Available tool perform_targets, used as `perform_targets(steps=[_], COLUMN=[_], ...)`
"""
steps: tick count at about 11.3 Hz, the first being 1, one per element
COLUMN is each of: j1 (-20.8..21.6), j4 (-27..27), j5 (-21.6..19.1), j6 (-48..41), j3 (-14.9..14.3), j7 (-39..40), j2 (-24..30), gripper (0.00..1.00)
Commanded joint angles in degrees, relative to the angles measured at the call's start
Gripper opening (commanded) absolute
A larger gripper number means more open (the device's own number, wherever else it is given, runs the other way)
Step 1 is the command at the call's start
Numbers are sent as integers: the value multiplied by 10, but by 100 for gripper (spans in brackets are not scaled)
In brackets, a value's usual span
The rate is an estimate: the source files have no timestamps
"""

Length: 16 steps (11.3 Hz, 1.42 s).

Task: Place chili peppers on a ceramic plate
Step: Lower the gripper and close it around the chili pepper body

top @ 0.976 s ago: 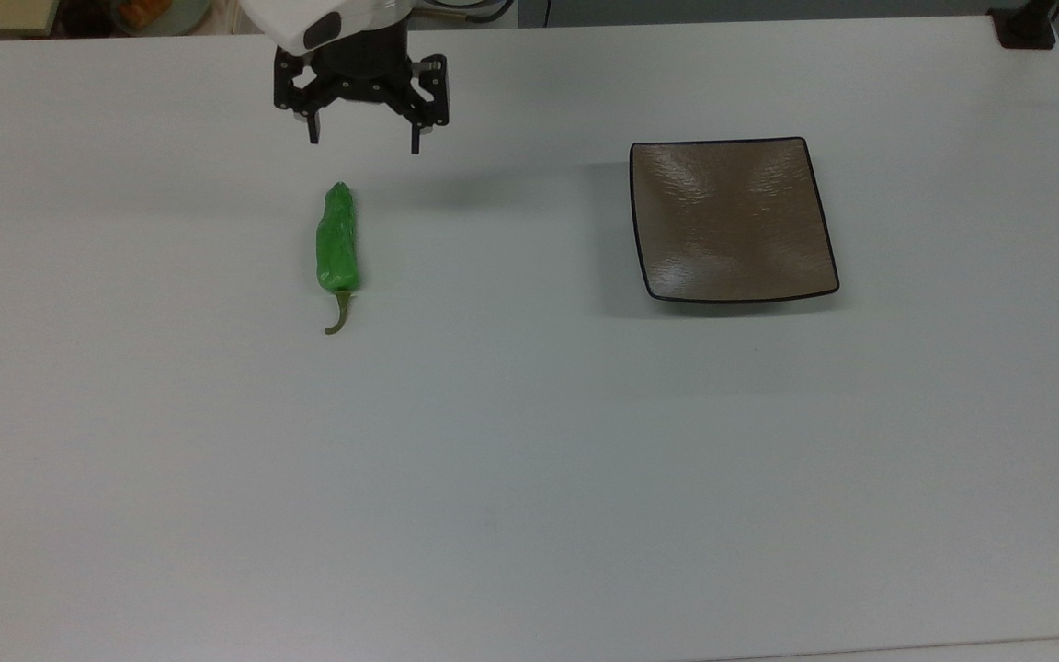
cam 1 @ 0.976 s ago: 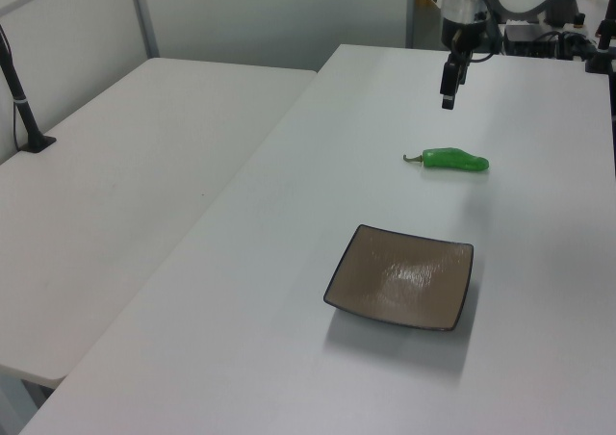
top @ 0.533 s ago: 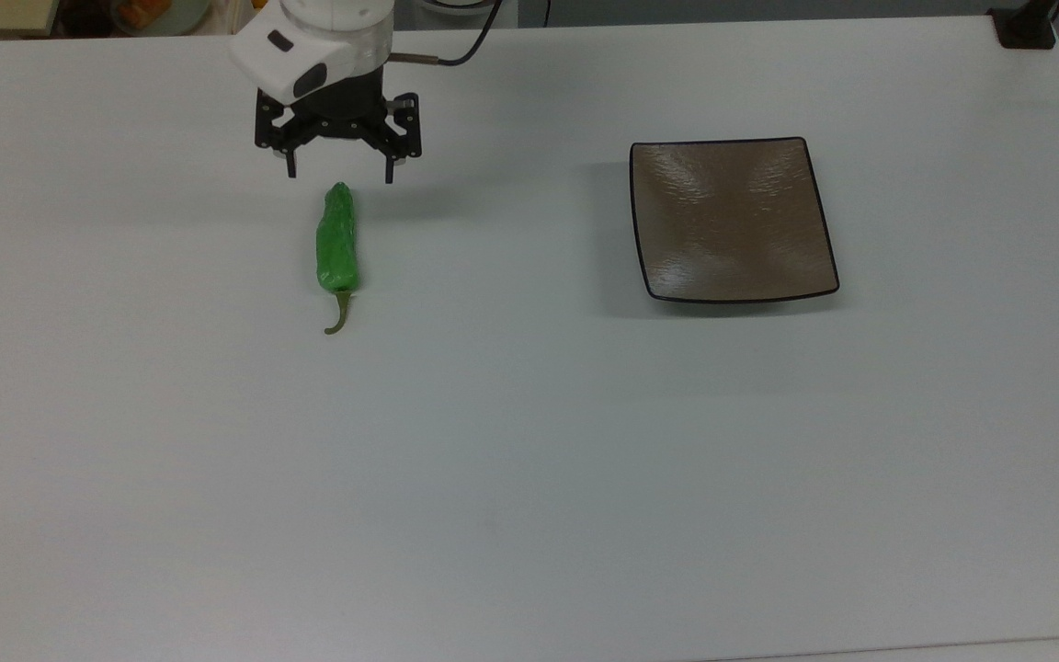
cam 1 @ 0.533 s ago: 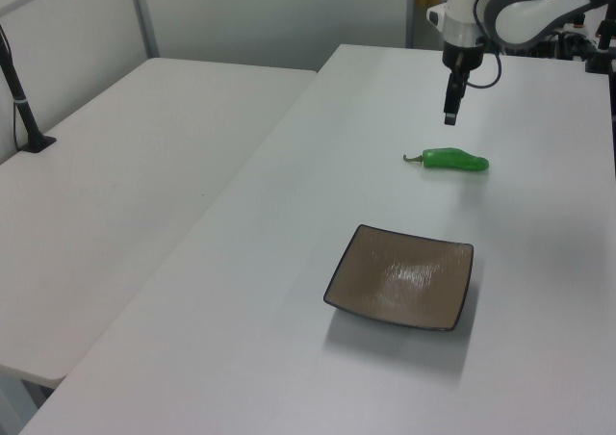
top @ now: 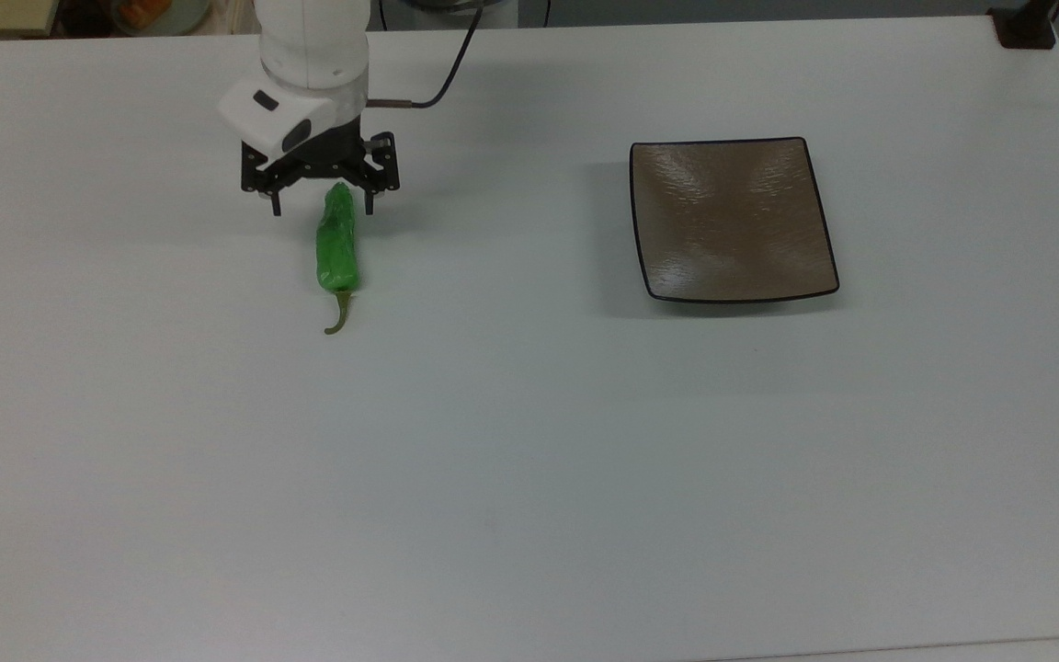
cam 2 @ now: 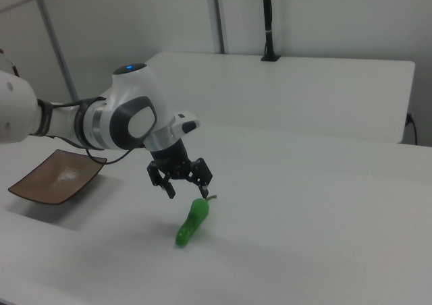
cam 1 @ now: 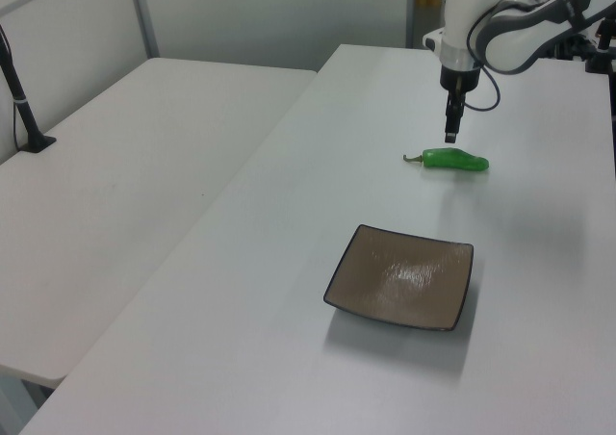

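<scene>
Jaws apart over chili pepper (right view), ceramic plate bare

Green wrinkled chili pepper, lying flat, blunt end between the spread fingers of the hand. Square brown ceramic plate, bare, well apart from the hand.

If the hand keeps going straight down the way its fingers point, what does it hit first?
Most likely the pepper: the open hand hangs over its blunt end, one finger on each side in the top view. Depth is unclear, so the fingers may reach the table beside it instead.
</scene>
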<state>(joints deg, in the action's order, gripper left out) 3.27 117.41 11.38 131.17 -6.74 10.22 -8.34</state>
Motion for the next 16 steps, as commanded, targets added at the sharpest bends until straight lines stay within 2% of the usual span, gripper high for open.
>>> perform_targets(steps=[1, 8, 9, 10, 11, 12, 13, 16], j1=[3, -12, -15, -15, -17, -19, -20, -19], j4=[7, 7, 7, 6, 6, 5, 5, 2], j5=[9, 11, 11, 11, 10, 8, 4, 1], j6=[31, 56, 66, 67, 67, 67, 66, 60], j3=[-6, -6, -6, -6, -6, -6, -6, -5], j7=[15, 15, 15, 15, 28, 46, 48, 43], j2=[-26, -71, -72, -73, -73, -73, -73, -66], gripper=[100, 99, 84, 46, 36, 29, 25, 24])
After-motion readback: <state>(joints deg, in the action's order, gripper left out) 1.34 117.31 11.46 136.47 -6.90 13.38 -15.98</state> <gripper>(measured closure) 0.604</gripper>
